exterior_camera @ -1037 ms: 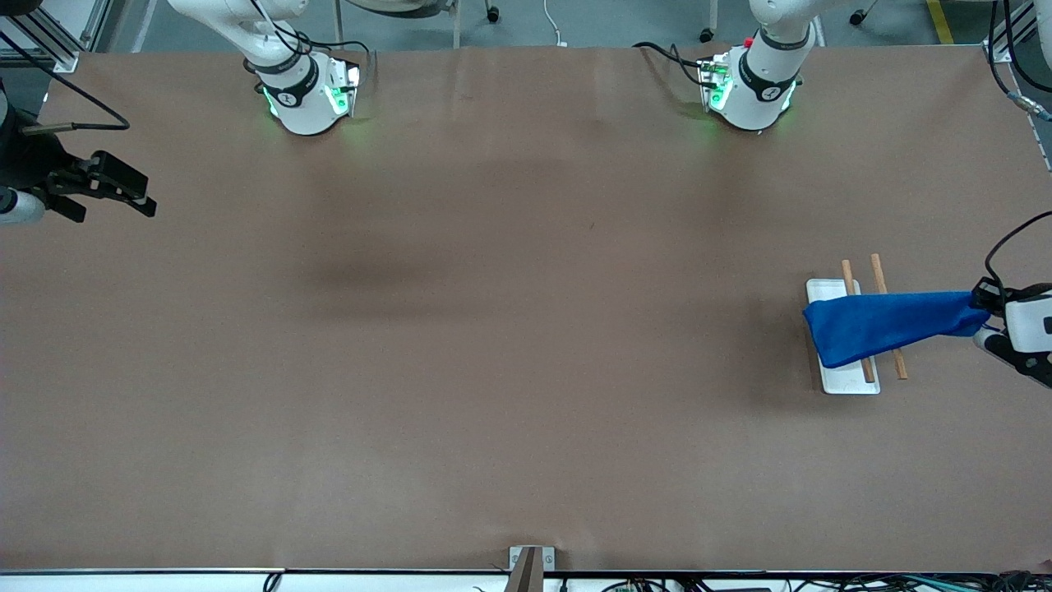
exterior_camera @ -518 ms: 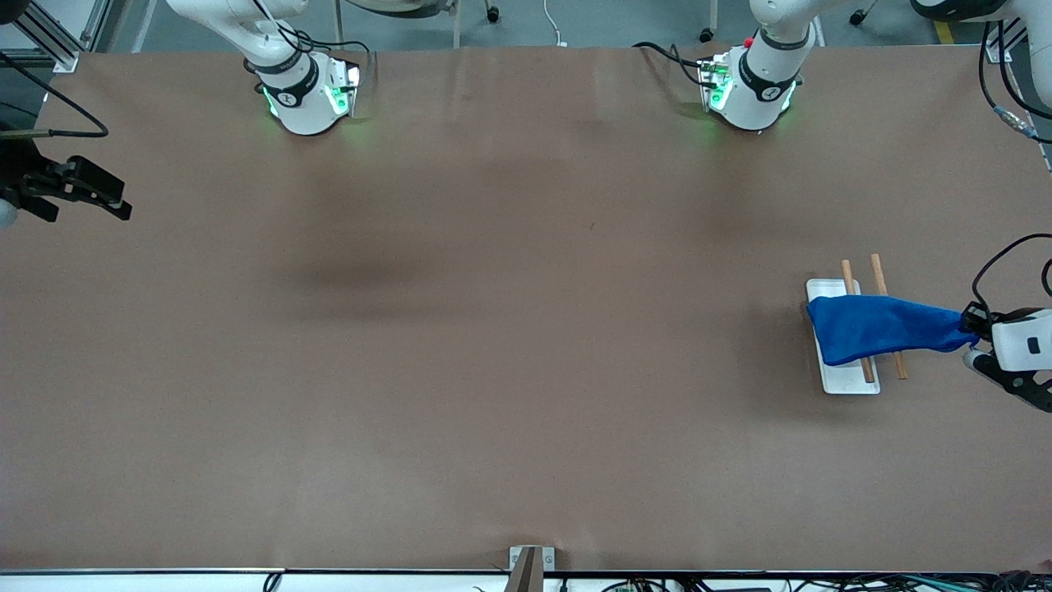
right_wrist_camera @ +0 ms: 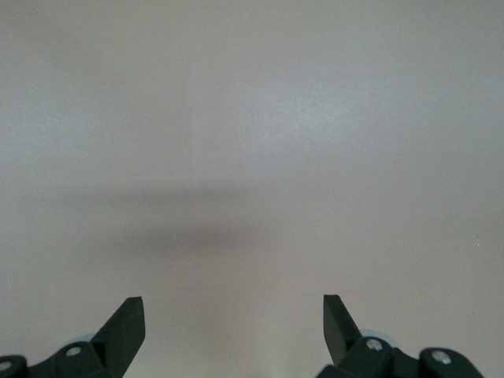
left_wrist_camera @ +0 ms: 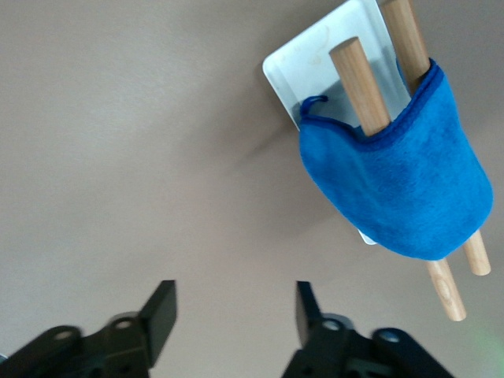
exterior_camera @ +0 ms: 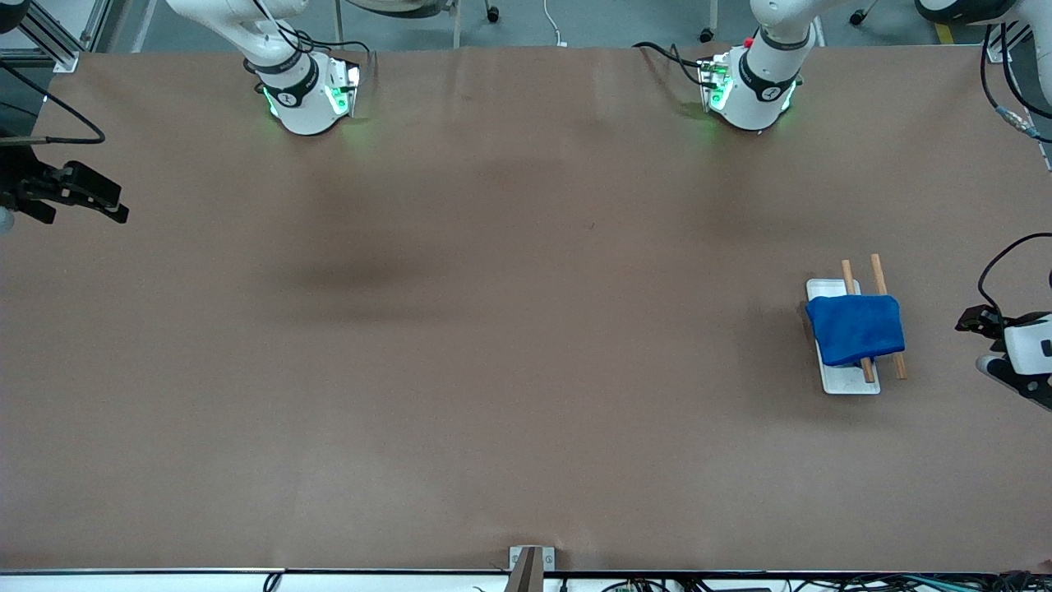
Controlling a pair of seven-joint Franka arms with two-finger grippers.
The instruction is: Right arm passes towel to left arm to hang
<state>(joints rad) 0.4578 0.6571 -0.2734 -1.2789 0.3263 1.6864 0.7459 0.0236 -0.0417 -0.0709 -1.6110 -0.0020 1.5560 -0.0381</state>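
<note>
The bright blue towel point(exterior_camera: 856, 329) hangs draped over two wooden rods point(exterior_camera: 877, 271) that rise from a white base plate point(exterior_camera: 846, 382) toward the left arm's end of the table. It also shows in the left wrist view point(left_wrist_camera: 402, 185), with the rods point(left_wrist_camera: 358, 75) poking out at both sides. My left gripper point(exterior_camera: 972, 320) is open and empty beside the rack, apart from the towel; its own view point(left_wrist_camera: 235, 303) shows bare table between the fingers. My right gripper point(exterior_camera: 111, 205) is open and empty at the right arm's end of the table, and its own view point(right_wrist_camera: 234, 315) shows only bare table.
The table is covered in brown paper point(exterior_camera: 509, 345). The two arm bases point(exterior_camera: 308, 94) point(exterior_camera: 752, 86) stand along its edge farthest from the front camera. A small metal bracket point(exterior_camera: 527, 561) sits at the edge nearest the front camera.
My left gripper let go of the towel and drew back from the rack. The stretched towel dropped and now hangs over the rods. My right gripper moved a little farther toward its table end.
</note>
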